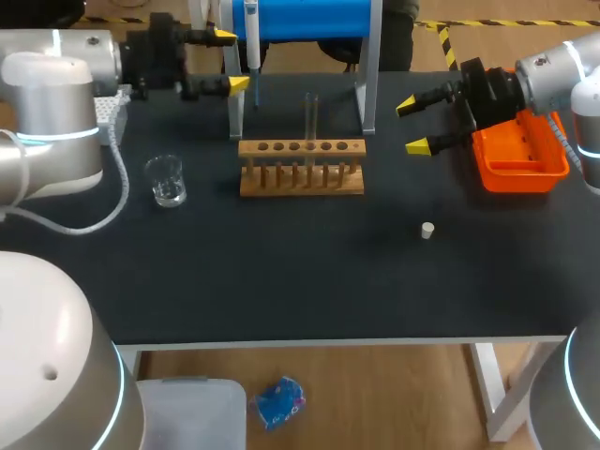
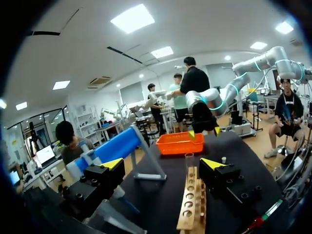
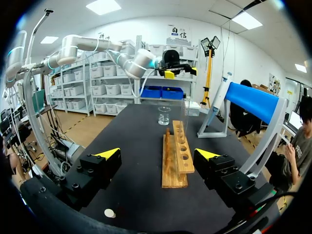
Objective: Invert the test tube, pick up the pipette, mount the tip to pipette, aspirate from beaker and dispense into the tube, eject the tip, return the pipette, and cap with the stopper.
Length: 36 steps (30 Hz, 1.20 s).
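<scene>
- The left claw [image 1: 231, 60] hangs above the far left of the black bench [image 1: 281, 272]. Its yellow-tipped fingers are spread wide and grip nothing.
- In the head view it is just beside the left leg of the blue stand [image 1: 300, 17].
- The right claw [image 1: 412, 126] is over the far right of the bench, its fingers also wide apart and empty. It is next to the orange tray [image 1: 520, 157], on the side facing the rack.
- The test tube [image 1: 310, 117] stands upright in a middle hole of the wooden rack [image 1: 301, 167]. The rack sits at the centre of the bench, in front of the stand.
- The pipette [image 1: 251, 37] hangs upright on the left part of the blue stand, near the left claw.
- The glass beaker [image 1: 166, 181] stands on the bench to the left of the rack, apart from it. I cannot tell how much is in it.
- The small white stopper [image 1: 427, 230] lies on the bare bench nearer the front, to the right of the rack and well apart from it.
- In the right wrist view the rack lies ahead, between the open fingers, with the beaker beyond it.
</scene>
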### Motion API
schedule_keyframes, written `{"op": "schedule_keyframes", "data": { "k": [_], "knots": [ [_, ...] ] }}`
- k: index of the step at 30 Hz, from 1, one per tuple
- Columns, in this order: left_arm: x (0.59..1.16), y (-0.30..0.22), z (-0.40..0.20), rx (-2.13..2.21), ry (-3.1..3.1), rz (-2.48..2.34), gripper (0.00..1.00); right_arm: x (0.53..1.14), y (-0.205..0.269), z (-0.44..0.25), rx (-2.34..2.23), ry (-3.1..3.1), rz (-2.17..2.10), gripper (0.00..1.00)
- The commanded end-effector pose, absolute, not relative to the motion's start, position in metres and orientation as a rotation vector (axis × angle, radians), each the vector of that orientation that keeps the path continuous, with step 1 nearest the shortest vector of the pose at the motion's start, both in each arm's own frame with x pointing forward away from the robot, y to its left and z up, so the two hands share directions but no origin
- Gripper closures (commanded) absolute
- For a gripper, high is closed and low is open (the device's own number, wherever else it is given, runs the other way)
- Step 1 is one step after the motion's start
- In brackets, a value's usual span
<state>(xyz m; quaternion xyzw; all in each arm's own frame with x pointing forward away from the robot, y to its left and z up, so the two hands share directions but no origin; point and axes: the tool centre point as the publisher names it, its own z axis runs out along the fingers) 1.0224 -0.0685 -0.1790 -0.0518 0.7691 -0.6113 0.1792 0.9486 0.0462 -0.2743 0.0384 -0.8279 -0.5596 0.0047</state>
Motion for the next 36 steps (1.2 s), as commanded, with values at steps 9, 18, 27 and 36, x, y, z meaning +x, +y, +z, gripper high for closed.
{"op": "schedule_keyframes", "data": {
  "k": [9,18,27,36],
  "knots": [
    [0.963,0.067,-0.197,-0.529,2.088,-1.478,0.0,0.949,0.045,-0.274,0.122,-2.593,-1.752,0.0],
    [0.96,0.075,-0.201,-0.548,2.072,-1.473,0.0,0.949,0.045,-0.274,0.122,-2.593,-1.752,0.0],
    [0.96,0.075,-0.201,-0.548,2.072,-1.473,0.0,0.949,0.045,-0.274,0.122,-2.593,-1.752,0.0],
    [0.996,0.146,-0.23,-0.716,2.046,-1.384,0.0,0.949,0.045,-0.274,0.122,-2.593,-1.752,0.0]
  ]
}}
